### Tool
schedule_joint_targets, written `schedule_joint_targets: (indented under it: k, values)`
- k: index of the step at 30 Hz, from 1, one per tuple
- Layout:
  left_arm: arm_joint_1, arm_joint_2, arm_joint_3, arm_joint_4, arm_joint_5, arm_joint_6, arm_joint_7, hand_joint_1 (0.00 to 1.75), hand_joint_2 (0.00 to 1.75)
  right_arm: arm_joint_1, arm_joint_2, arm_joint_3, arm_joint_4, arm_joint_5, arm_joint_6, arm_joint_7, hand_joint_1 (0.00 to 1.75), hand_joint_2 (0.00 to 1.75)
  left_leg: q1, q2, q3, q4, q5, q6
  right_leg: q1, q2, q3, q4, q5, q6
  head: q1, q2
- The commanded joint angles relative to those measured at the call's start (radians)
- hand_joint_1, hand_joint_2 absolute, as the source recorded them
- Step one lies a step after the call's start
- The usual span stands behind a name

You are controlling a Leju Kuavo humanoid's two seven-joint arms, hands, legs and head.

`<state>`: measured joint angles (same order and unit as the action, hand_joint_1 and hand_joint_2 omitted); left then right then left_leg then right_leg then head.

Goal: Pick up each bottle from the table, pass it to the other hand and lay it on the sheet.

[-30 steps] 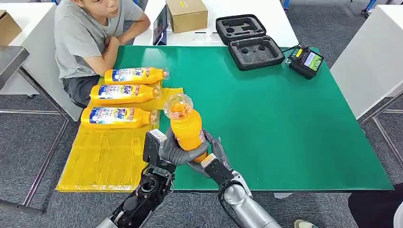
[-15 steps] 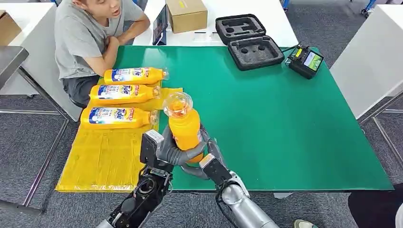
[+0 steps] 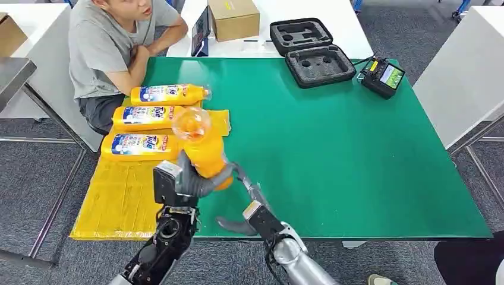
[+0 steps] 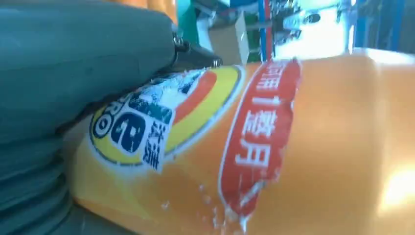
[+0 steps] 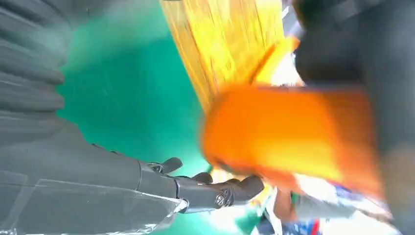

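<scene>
Up in the left hand (image 3: 178, 181) stands the bottle (image 3: 202, 151), cap up, held tight so it can go over the sheet (image 3: 125, 196). Just beside it, the right hand (image 3: 246, 199) hangs loose with fingers apart, holding nothing, so the bottle is free.

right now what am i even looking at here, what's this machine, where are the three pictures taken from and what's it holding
It is a humanoid robot with two silver arms. One picture looks down from its head; the other two come from cameras at its wrists, so they appear turned and blurry. Its left hand grips an orange bottle above a green table. Its right hand is empty, fingers apart. Three more bottles lie on a yellow sheet. A person sits at the table's corner.
</scene>
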<state>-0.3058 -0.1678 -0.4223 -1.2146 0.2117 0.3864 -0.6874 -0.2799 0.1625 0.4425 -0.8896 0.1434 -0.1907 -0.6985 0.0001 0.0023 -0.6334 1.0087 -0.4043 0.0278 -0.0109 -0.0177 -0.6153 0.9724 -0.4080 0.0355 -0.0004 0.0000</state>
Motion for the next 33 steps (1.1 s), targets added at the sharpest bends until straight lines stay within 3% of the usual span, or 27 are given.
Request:
schedule_joint_targets:
  k: [1,6,9,16,18,25,28,33]
  values:
    - [-0.044,0.031,0.024,0.011,-0.003,0.002,0.0,1.75,1.75,0.001,-0.007,0.025,0.035,-0.004,0.004,0.0,0.0,1.75,0.001,0.0,0.003,0.0,-0.001,-0.001,0.0,0.001,0.003,-0.001,-0.001,-0.001,0.0,0.0]
    - [-0.049,0.057,0.029,-0.022,-0.053,0.033,0.007,1.75,1.75,0.0,-0.007,0.021,0.041,-0.009,0.006,0.0,0.0,1.75,0.001,0.0,0.004,0.0,-0.002,-0.002,0.001,0.002,0.004,0.0,-0.001,-0.001,0.0,0.0]
    - [-0.089,0.129,-0.017,0.027,-0.306,0.138,0.056,1.75,1.75,0.006,-0.011,0.008,0.045,-0.012,0.003,0.0,0.0,1.75,0.001,0.001,0.005,-0.001,-0.002,-0.002,0.0,0.002,0.005,-0.001,-0.001,-0.002,0.0,0.0]
    - [-0.089,0.129,-0.017,0.027,-0.306,0.138,0.056,1.75,1.75,0.006,-0.011,0.008,0.045,-0.012,0.003,0.0,0.0,1.75,0.001,0.0,0.003,-0.001,-0.001,-0.001,0.0,0.001,0.002,-0.001,-0.001,-0.001,0.0,0.0]
    - [-0.113,0.185,-0.025,0.075,-0.49,0.208,0.128,1.75,1.75,0.015,-0.014,-0.007,0.044,-0.015,0.004,0.0,0.0,1.75,0.001,0.0,0.004,-0.001,-0.001,-0.001,0.001,0.001,0.003,-0.001,-0.001,-0.001,0.0,0.0]
    - [-0.122,0.382,0.017,0.175,-0.854,0.251,0.248,1.75,1.75,0.04,-0.022,-0.026,0.018,-0.012,0.025,0.0,0.0,1.75,0.001,0.003,0.006,-0.002,-0.001,-0.002,0.0,0.004,0.004,-0.001,-0.001,-0.002,0.0,0.0]
    - [-0.076,0.469,0.065,0.127,-0.988,0.225,0.302,1.75,1.75,0.024,-0.016,-0.031,0.039,-0.005,0.045,0.0,0.0,1.75,0.002,0.006,0.006,-0.002,-0.002,-0.002,0.001,0.008,0.003,0.0,0.0,-0.002,0.0,0.0]
    - [-0.034,0.555,0.112,0.069,-1.138,0.169,0.364,1.75,1.75,0.015,-0.019,-0.026,0.042,-0.013,0.058,0.0,0.0,1.75,0.003,0.011,0.006,-0.001,-0.003,-0.003,0.003,0.01,0.003,0.0,-0.001,-0.002,0.0,0.0]
